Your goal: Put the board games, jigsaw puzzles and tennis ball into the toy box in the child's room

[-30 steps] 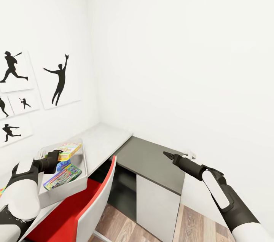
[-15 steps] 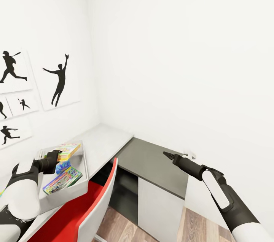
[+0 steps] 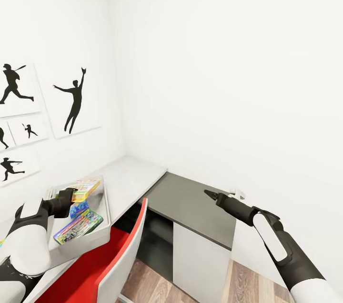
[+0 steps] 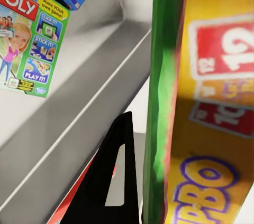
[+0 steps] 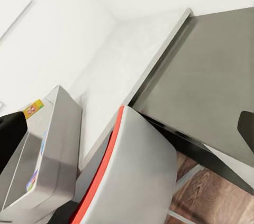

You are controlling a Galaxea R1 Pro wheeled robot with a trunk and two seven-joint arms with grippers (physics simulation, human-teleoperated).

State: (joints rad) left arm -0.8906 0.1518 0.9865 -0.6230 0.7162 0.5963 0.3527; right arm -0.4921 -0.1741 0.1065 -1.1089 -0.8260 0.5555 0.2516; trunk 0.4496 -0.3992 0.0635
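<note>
Skip-Bo's flat yellow board game box [image 3: 85,187], green along its thin edge, was clamped in the left gripper [image 3: 71,194] over the translucent grey toy box [image 3: 105,207] on the pale table [image 3: 131,176]. Two glossy colourful boxes [image 3: 78,223] lay inside. The right gripper [image 3: 208,193], its black tapered fingers spread wide apart, hung over the matte dark grey side unit [image 3: 190,205]. A red-and-white chair [image 3: 119,255] stood beside.

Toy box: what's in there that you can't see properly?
- Head view: the left gripper and yellow SKIP-BO game cover part of the toy box.
- Left wrist view: the Monopoly box is cut by the edge.
- Tennis ball, puzzles: cannot tell.
</note>
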